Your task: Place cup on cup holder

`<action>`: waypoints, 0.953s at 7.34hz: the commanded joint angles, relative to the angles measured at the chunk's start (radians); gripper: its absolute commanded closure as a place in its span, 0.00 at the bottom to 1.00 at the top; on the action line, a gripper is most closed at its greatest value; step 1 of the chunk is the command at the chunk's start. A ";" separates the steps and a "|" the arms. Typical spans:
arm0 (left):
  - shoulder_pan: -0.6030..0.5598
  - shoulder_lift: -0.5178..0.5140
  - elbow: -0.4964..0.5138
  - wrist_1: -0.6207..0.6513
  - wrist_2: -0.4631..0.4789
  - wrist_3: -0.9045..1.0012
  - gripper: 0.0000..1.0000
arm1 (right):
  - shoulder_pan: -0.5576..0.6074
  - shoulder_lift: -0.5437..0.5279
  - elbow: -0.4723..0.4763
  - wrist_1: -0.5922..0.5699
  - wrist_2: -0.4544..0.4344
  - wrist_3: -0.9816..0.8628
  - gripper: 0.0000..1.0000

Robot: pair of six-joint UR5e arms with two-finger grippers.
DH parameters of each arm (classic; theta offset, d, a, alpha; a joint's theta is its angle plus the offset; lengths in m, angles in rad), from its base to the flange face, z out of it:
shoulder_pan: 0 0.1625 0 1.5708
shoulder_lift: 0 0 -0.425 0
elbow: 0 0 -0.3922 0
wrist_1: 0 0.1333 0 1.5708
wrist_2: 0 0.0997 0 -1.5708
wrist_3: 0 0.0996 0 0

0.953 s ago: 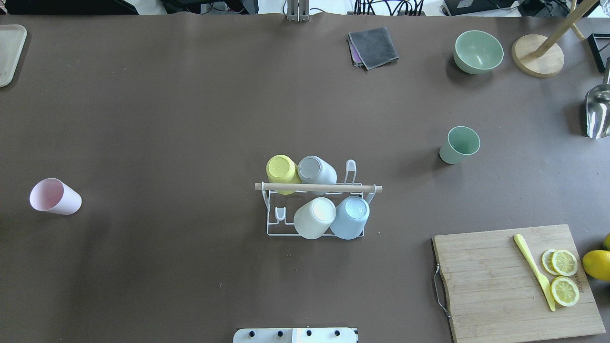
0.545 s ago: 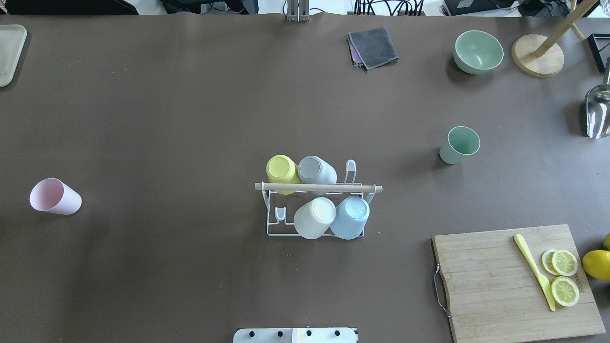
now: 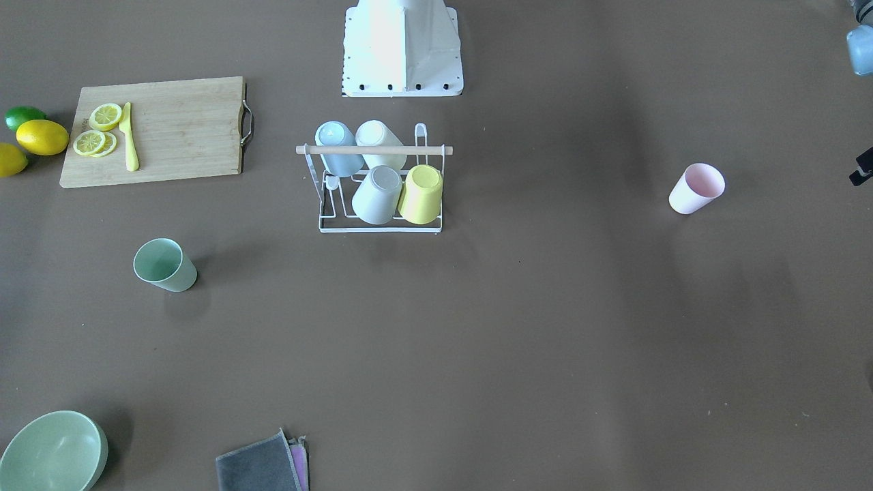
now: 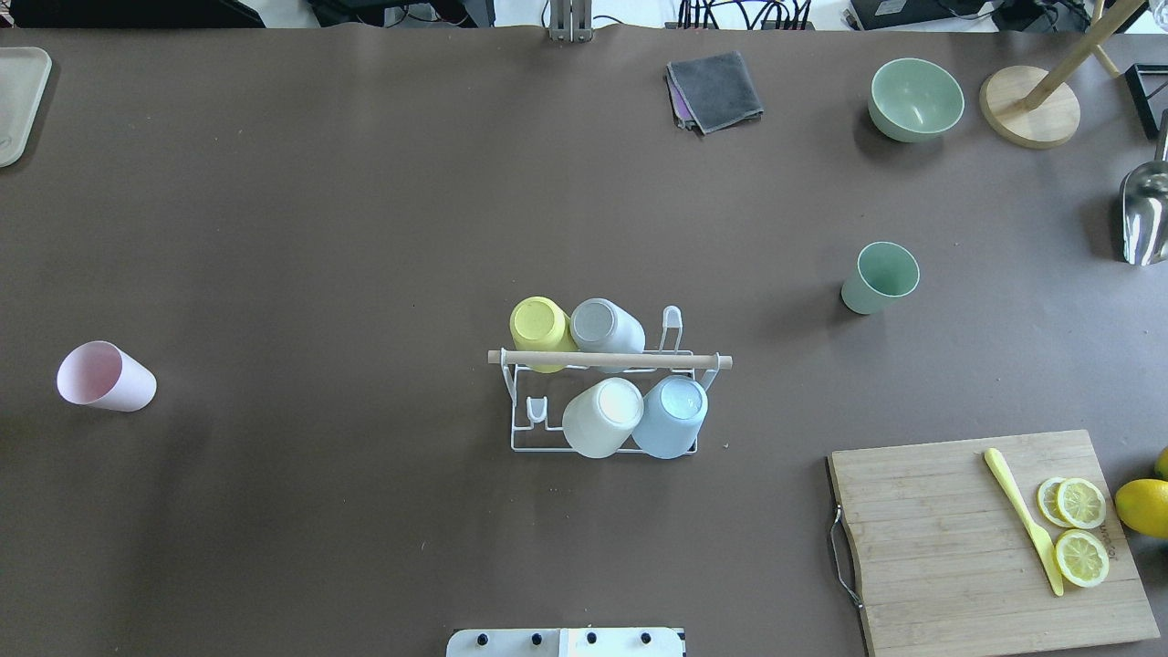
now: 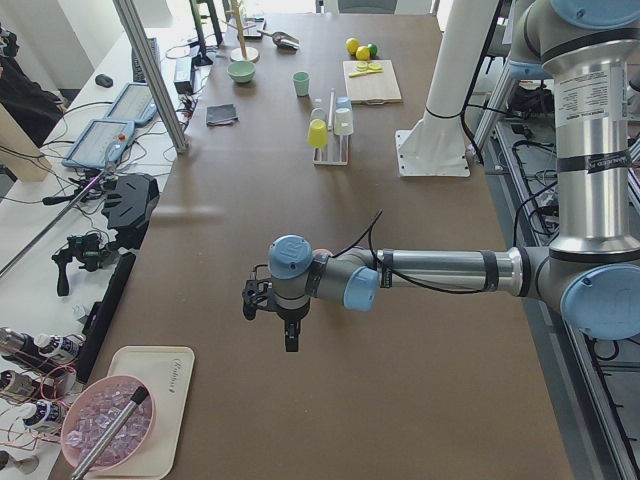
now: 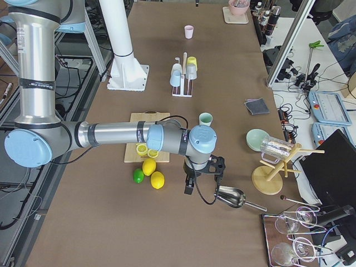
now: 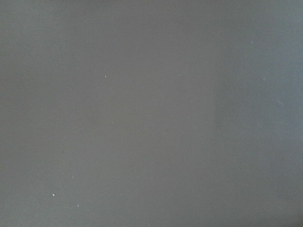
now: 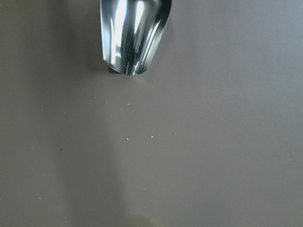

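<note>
Cup holder (image 4: 610, 361) unchanged, two pegs free; pink cup (image 4: 105, 376) by left edge untouched. Can't tell left gripper (image 5: 288, 325) or right gripper (image 6: 194, 181) finger state.

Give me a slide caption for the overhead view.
Cup holder centred, four upturned cups on it, two pegs free; pink cup far left and green cup right, neither racked.

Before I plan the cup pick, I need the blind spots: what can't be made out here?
Cup holder pegs: four hidden under inverted cups, overhead.
Lemon: cut by overhead's right edge.
</note>
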 commanded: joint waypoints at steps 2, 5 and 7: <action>-0.002 0.009 -0.001 -0.001 -0.002 0.000 0.01 | 0.001 0.007 -0.002 0.001 0.001 0.001 0.00; -0.002 0.010 -0.002 -0.001 -0.005 0.000 0.01 | 0.001 0.018 -0.002 0.001 -0.002 0.001 0.00; -0.002 0.009 -0.001 0.003 -0.008 0.000 0.01 | 0.001 0.001 -0.009 0.000 -0.001 0.001 0.00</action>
